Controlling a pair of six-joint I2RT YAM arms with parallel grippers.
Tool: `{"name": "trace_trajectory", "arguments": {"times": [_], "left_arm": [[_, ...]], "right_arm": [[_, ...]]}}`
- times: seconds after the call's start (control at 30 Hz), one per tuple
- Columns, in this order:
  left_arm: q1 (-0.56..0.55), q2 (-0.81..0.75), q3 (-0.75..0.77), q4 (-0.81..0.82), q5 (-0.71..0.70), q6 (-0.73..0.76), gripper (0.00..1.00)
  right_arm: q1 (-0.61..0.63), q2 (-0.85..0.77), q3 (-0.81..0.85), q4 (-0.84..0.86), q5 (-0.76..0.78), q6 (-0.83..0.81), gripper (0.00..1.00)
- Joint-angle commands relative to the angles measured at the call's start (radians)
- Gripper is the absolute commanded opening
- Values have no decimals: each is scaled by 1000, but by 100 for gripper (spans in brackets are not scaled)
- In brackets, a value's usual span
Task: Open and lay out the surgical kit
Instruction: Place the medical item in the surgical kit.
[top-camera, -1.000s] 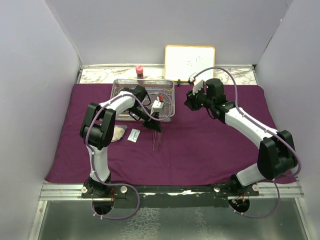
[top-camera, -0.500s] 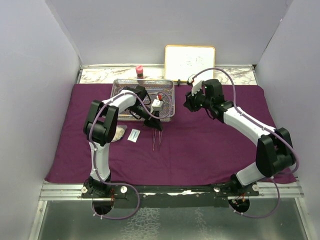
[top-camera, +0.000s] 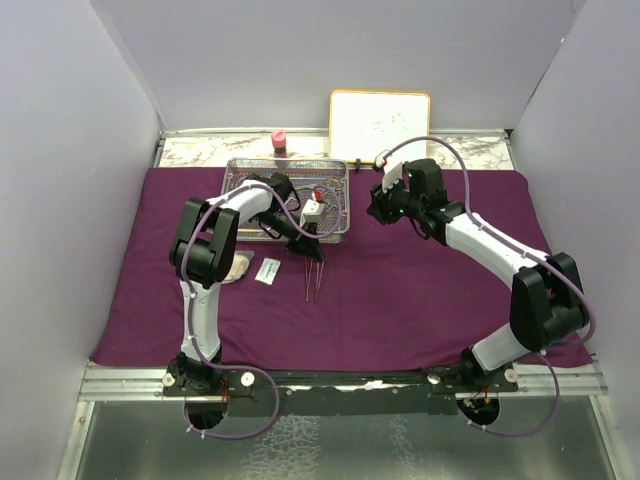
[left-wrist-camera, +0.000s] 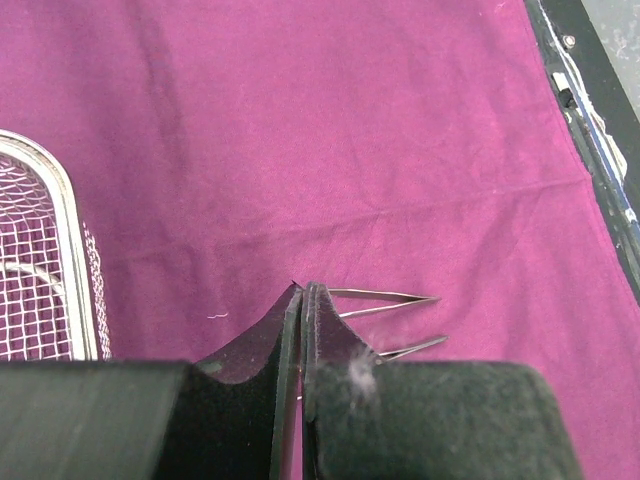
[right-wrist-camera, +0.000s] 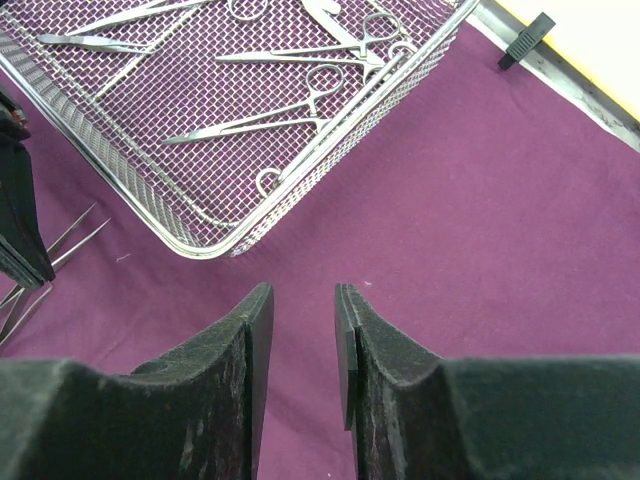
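Forceps (left-wrist-camera: 380, 294) are light, stiff, slick steel, lying flat on the soft purple cloth (top-camera: 420, 290) just off the tray's (right-wrist-camera: 190, 90) near-right corner. Best taken mid-shank across both tines, not by the springy tips. Left gripper (left-wrist-camera: 303, 290) fingers are clenched together over the forceps' butt end with the tips poking out past them, but I can't tell from the wrist view whether they pinch steel or just sit above it. Right gripper (right-wrist-camera: 303, 300) fingers are released and empty over cloth just outside the tray's right side, apart from the clamps (right-wrist-camera: 240, 123) inside it.
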Motion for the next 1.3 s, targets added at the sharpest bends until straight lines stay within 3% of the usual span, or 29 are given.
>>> {"name": "trace_trajectory", "arguments": {"times": [0.0,0.4,1.27], "left_arm": [[4,19,13,-9,-20,70,5],[3,22,5,45,-51,65,6],[4,-12,-27,110,-123,80,21]], "right_arm": [[-7,8,35,-12,-22,-17,31],[-7,14,36,-17,-27,-17,31],[-7,18,43,-24,-34,-15,30]]}}
